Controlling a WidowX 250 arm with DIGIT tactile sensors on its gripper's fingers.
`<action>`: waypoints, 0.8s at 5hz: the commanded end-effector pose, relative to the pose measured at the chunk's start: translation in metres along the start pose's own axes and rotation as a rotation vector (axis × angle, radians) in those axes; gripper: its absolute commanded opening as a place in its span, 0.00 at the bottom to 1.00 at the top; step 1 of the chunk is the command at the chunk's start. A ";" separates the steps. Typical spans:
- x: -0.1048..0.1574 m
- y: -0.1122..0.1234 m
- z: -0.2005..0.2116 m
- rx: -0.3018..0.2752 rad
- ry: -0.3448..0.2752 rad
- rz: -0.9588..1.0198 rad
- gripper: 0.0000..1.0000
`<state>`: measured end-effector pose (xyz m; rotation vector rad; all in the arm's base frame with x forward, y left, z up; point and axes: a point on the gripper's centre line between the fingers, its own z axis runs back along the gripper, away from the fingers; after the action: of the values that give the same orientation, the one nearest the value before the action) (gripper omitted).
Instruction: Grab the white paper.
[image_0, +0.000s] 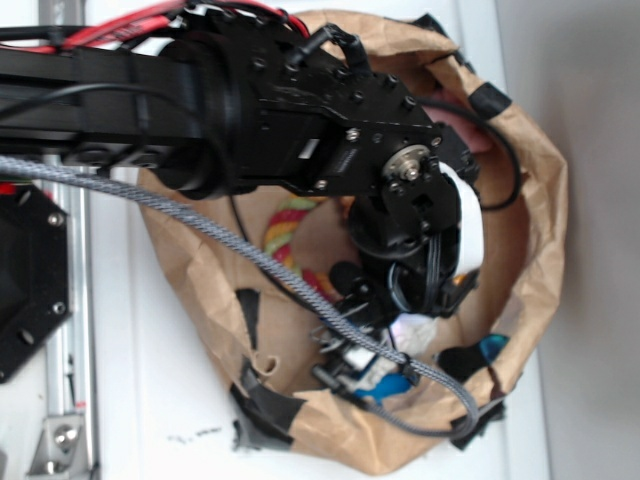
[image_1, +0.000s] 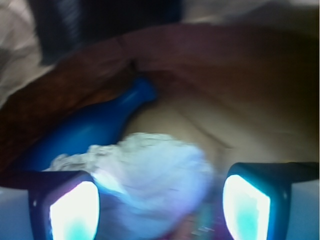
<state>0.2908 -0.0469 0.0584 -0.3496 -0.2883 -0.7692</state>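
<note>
Robot arm (image_0: 200, 100), a black WidowX trailing red wires and a grey braided cable (image_0: 250, 260), reaches from the left edge of the white bench (image_0: 140, 400) into a brown paper bag (image_0: 540, 200) patched with black tape. Inside the bag, from the left, a multicoloured rope toy (image_0: 285, 225) lies against the near wall, then the claw (image_0: 375, 345) hangs low over the clutter. Just beside it sits the white paper (image_0: 415, 328), with a blue object (image_0: 492, 346) near the bag's lower right rim and something pink (image_0: 465, 130) at the upper right. In the wrist view the crumpled white paper (image_1: 155, 187) fills the space between the two fingers (image_1: 72, 207), which stand wide apart and not closed on it. A blue bottle (image_1: 95, 130) lies behind the wad against the bag wall.
</note>
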 end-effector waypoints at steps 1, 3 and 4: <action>0.010 -0.020 -0.023 0.107 0.058 -0.109 0.00; 0.003 -0.011 -0.028 0.159 0.071 -0.058 0.00; 0.007 -0.006 0.008 0.241 0.015 0.028 0.00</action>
<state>0.2853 -0.0470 0.0539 -0.1448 -0.2960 -0.6932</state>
